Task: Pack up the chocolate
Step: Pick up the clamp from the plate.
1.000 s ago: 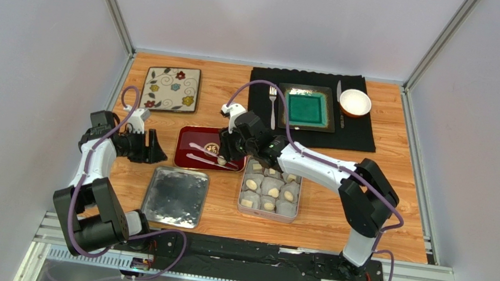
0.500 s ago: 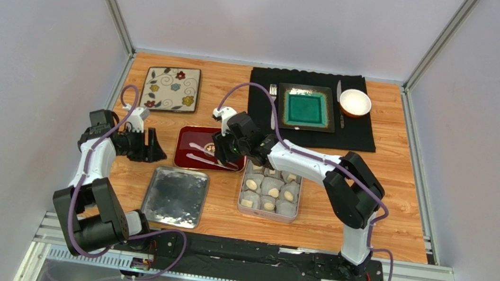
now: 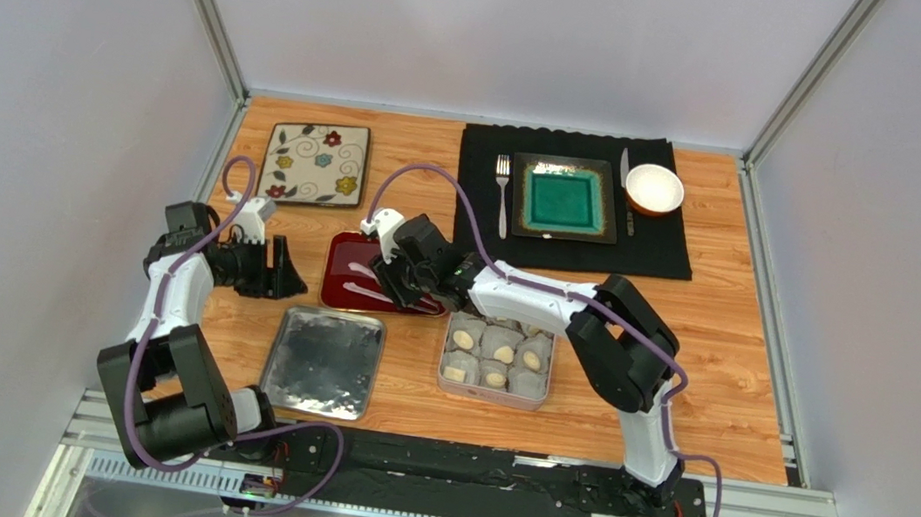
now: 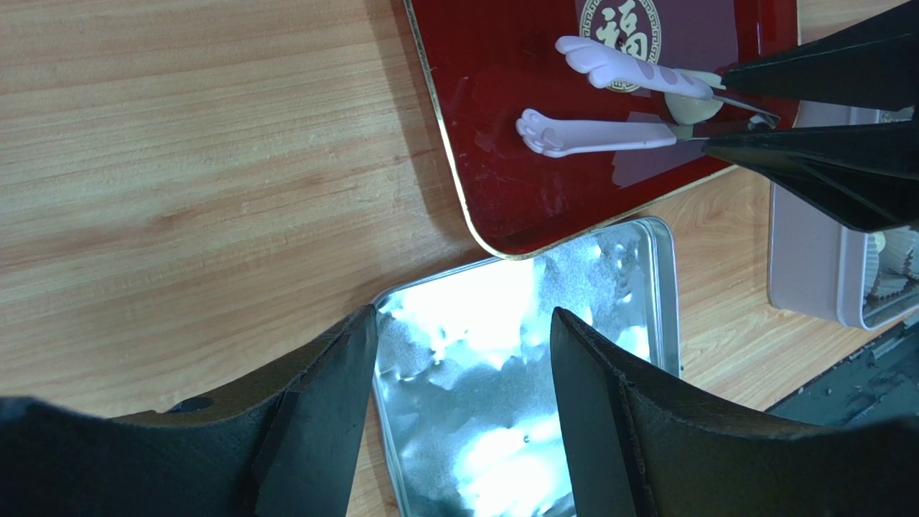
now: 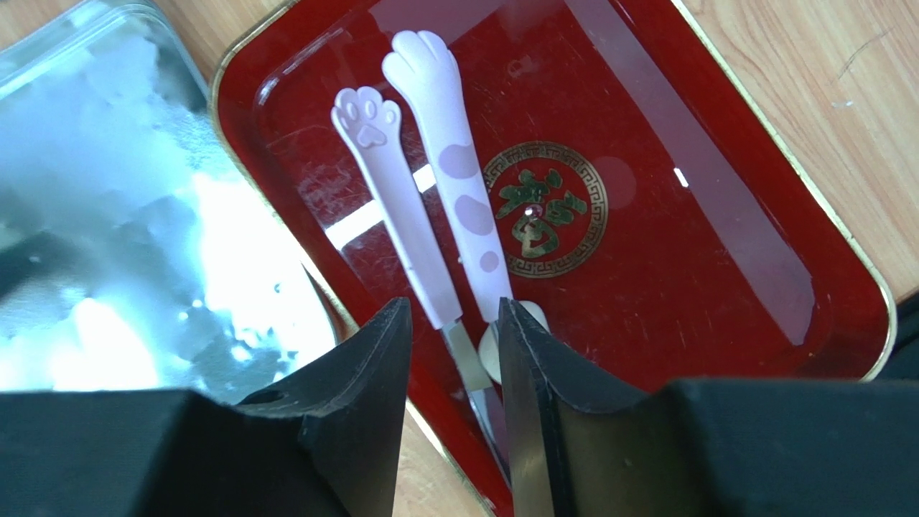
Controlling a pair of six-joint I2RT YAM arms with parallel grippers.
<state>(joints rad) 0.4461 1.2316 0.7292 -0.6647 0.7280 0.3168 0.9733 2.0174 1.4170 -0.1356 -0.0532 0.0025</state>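
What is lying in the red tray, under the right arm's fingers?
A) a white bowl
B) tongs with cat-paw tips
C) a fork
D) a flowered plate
B: pale tongs with paw-shaped tips lie on the red tray, and their handle end sits between the fingers of the right gripper.

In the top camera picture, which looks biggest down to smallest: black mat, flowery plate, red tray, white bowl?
1. black mat
2. red tray and flowery plate: they look about alike, and the tray is partly hidden
3. white bowl
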